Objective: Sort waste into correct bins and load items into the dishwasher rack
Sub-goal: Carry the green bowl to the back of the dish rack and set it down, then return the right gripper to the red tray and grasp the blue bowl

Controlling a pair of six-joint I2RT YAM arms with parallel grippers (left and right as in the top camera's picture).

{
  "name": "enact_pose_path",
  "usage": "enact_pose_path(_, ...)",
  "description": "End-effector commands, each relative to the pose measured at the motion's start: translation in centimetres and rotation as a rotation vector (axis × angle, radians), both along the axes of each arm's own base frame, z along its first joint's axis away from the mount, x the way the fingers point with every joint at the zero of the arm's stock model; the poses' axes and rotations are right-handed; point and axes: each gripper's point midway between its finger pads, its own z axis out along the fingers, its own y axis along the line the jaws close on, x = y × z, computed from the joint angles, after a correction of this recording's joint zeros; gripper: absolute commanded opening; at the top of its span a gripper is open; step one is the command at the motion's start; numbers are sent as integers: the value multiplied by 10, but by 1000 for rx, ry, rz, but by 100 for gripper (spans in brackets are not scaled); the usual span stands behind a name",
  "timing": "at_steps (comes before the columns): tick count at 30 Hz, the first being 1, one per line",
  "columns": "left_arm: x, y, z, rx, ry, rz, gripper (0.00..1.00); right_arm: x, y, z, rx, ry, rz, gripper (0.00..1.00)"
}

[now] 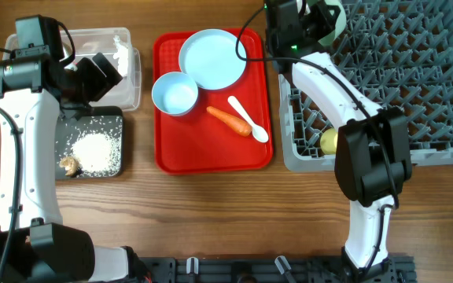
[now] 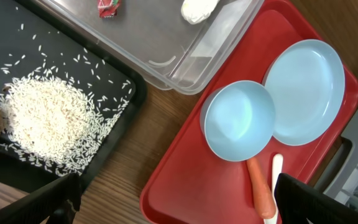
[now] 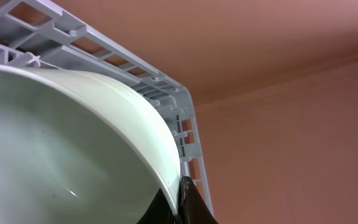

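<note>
Pale-green bowl (image 1: 335, 20) was held tilted at the far left corner of the grey dishwasher rack (image 1: 415, 71). Its rim was pinched by the clenched right end effector (image 1: 319, 17). In the right wrist view one dark fingertip (image 3: 188, 202) was seen pressed against the bowl's edge, with the rack's lattice wall just behind it. Whether the bowl touched the rack could not be told. A small yellow cup (image 1: 329, 141) was lying inside the rack near its front left corner, partly hidden by the right arm.

Beside the rack, a flat red tray (image 1: 171, 153) was set on the wooden surface (image 1: 211, 212). On it were found a light-blue plate (image 1: 213, 59), a small light-blue bowl (image 1: 174, 93) touching the plate's edge, an orange carrot (image 1: 228, 120) and a white spoon (image 1: 248, 122) just beside the carrot.

Left of the tray, a clear tub (image 1: 128, 79) was placed, with a red wrapper (image 2: 109, 6) and a white paper scrap (image 2: 197, 7) inside. A black tray (image 1: 112, 122) in front of it was loaded with white rice (image 1: 94, 151) and a brown scrap (image 1: 70, 164). The left end effector (image 2: 176, 186) was held released, fingers spread wide, above the front edge of the clear tub, grasping nothing.
</note>
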Motion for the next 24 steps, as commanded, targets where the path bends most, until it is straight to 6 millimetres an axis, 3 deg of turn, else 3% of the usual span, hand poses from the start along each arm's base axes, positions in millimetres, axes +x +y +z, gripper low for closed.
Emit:
enact_pose_path(1,1,1,1,-5,-10,5,100,3,1,-20,44,-13,-6,4)
enact_pose_path(12,1,1,1,-4,-10,5,100,6,-4,-50,59,9,-25,4)
enact_pose_path(18,1,1,1,-5,-11,5,100,8,-19,-43,40,-17,-64,4)
enact_pose_path(24,2,1,2,-4,-14,5,100,7,-7,-45,40,-6,-37,4)
